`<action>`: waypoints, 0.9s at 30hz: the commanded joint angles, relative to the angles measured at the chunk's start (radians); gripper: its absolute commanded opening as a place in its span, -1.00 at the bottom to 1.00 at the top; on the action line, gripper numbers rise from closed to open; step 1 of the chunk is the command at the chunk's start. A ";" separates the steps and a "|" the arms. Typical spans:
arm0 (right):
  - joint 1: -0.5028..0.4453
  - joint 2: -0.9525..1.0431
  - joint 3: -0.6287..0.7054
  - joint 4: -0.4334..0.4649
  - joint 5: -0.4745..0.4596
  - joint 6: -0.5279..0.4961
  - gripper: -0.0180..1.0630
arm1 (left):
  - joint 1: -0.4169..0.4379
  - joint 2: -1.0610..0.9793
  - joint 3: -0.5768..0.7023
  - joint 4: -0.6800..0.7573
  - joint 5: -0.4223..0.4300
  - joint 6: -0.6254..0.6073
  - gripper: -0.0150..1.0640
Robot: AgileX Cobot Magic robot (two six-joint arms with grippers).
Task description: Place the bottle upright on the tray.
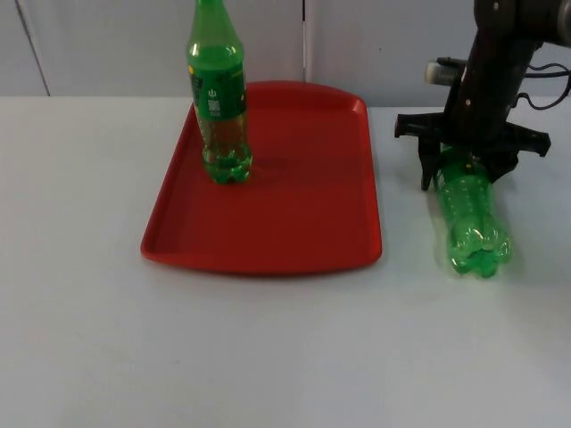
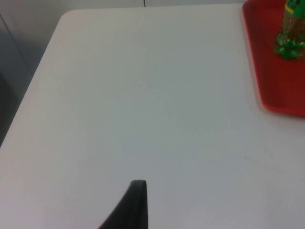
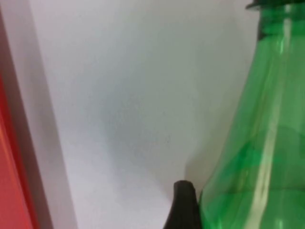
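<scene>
While bent low — right gripper (image 1: 457, 160) fingers spread around the lying bottle (image 1: 470, 218); left fingers open.

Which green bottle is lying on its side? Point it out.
The unlabelled green bottle on the white table, right of the red tray, under the right gripper. The labelled bottle stands upright on the tray.

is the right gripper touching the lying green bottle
Touching: in the right wrist view a fingertip presses the lying green bottle; right gripper.
</scene>
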 commanded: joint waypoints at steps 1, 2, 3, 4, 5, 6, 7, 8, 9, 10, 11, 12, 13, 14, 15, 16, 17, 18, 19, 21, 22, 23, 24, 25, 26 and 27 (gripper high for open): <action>-0.009 -0.016 0.000 0.048 -0.001 -0.026 -0.97 | 0.001 -0.003 0.004 0.004 -0.011 0.000 0.98; -0.009 -0.016 0.000 0.048 -0.001 -0.026 -0.97 | 0.001 -0.003 0.004 0.004 -0.011 0.000 0.98; -0.011 -0.029 0.000 0.053 -0.001 -0.034 -0.97 | 0.001 -0.003 0.004 0.004 -0.011 0.000 0.98; -0.016 -0.051 0.000 0.056 -0.001 -0.047 -0.97 | 0.001 -0.003 0.004 0.004 -0.011 0.000 0.98; -0.018 -0.072 0.000 0.056 -0.001 -0.063 -0.97 | 0.001 -0.003 0.004 0.004 -0.011 0.000 0.98; -0.020 -0.091 0.000 0.056 -0.001 -0.073 -0.97 | 0.001 -0.003 0.004 0.004 -0.011 0.000 0.98; -0.020 -0.091 0.000 0.056 -0.001 -0.073 -0.97 | 0.001 -0.003 0.004 0.004 -0.011 0.000 0.98; -0.026 -0.115 0.000 0.052 -0.001 -0.090 -0.97 | 0.001 -0.003 0.004 0.004 -0.011 0.000 0.98; -0.028 -0.136 0.000 0.050 -0.001 -0.103 -0.97 | 0.001 -0.003 0.004 0.004 -0.011 0.000 0.98; -0.032 -0.161 0.000 0.050 -0.001 -0.117 -0.97 | 0.001 -0.003 0.004 0.004 -0.011 0.000 0.98; -0.036 -0.182 0.000 0.048 -0.001 -0.138 -0.97 | 0.001 -0.003 0.004 0.004 -0.011 0.000 0.98; -0.041 -0.207 0.000 0.048 -0.001 -0.152 -0.97 | 0.001 -0.003 0.004 0.004 -0.011 0.000 0.98; -0.041 -0.207 0.000 0.048 -0.001 -0.152 -0.97 | 0.001 -0.003 0.004 0.004 -0.011 0.000 0.98; -0.042 -0.232 0.000 0.048 -0.001 -0.165 -0.97 | 0.001 -0.003 0.004 0.004 -0.011 0.000 0.98; -0.042 -0.257 0.000 0.038 -0.001 -0.183 -0.97 | 0.001 -0.003 0.004 0.004 -0.011 0.000 0.98; -0.042 -0.278 0.000 0.029 -0.001 -0.196 -0.97 | 0.001 -0.003 0.004 0.004 -0.011 0.000 0.98; -0.042 -0.307 0.000 0.030 -0.001 -0.218 -0.97 | 0.001 -0.003 0.004 0.004 -0.011 0.000 0.98; -0.042 -0.307 0.000 0.030 -0.001 -0.218 -0.97 | 0.001 -0.003 0.004 0.004 -0.011 0.000 0.98; -0.042 -0.329 0.000 0.036 -0.001 -0.237 -0.97 | 0.001 -0.003 0.004 0.004 -0.011 0.000 0.98; -0.042 -0.392 0.000 0.050 -0.001 -0.277 -0.97 | 0.001 -0.003 0.004 0.004 -0.011 0.000 0.98; -0.040 -0.418 0.000 0.065 -0.013 -0.294 -0.97 | 0.001 -0.003 0.004 0.004 -0.011 0.000 0.98; -0.040 -0.438 0.000 0.088 -0.034 -0.312 -0.97 | 0.001 -0.003 0.004 0.004 -0.011 0.000 0.98; -0.040 -0.438 0.000 0.088 -0.034 -0.312 -0.97 | 0.001 -0.003 0.004 0.004 -0.011 0.000 0.98; -0.040 -0.458 0.000 0.110 -0.055 -0.325 -0.97 | 0.001 -0.003 0.004 0.004 -0.011 0.000 0.98; -0.040 -0.483 0.000 0.128 -0.078 -0.332 -0.97 | 0.001 -0.003 0.004 0.004 -0.011 0.000 0.98; -0.040 -0.506 0.000 0.135 -0.099 -0.344 -0.97 | 0.001 -0.003 0.004 0.004 -0.011 0.000 0.98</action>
